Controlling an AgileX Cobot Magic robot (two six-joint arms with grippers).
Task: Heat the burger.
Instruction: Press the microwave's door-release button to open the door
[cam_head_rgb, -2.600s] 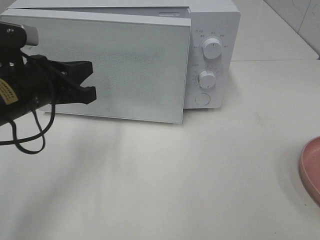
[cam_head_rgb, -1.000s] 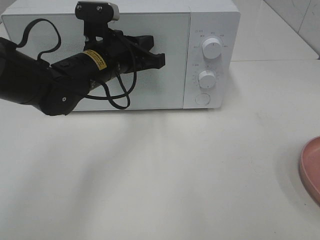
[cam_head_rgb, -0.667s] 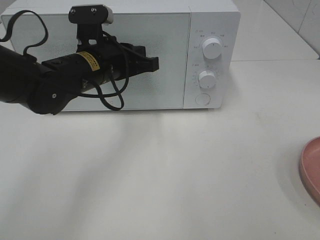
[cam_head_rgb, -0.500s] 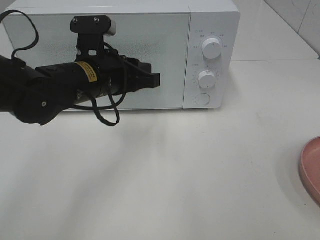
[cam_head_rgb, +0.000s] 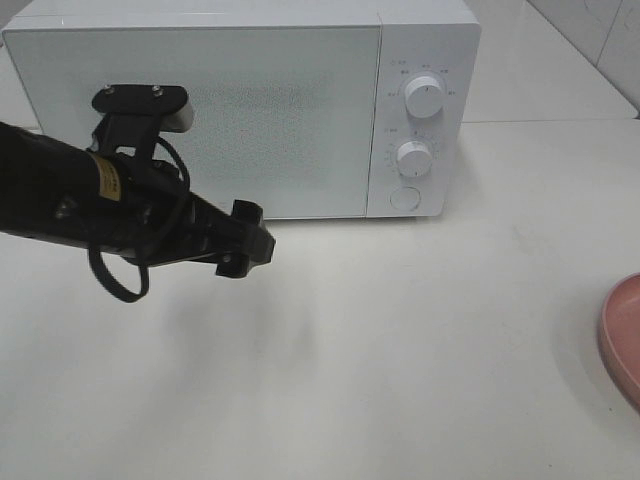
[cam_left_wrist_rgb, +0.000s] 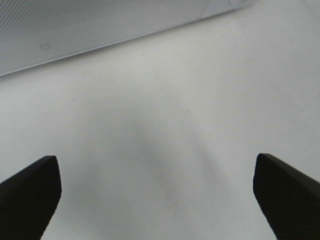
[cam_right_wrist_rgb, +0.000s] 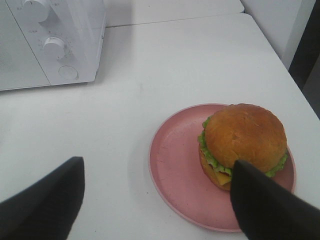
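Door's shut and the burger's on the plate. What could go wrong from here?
The microwave door is closed with the burger outside on the pink plate, so heating can't start until it's reopened. The left pincer hangs low over the table, empty. The burger sits off-centre near the plate's rim; a clumsy grasp could tip it.

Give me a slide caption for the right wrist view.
Open right pincer hovers above the burger on its pink plate, closed microwave behind.
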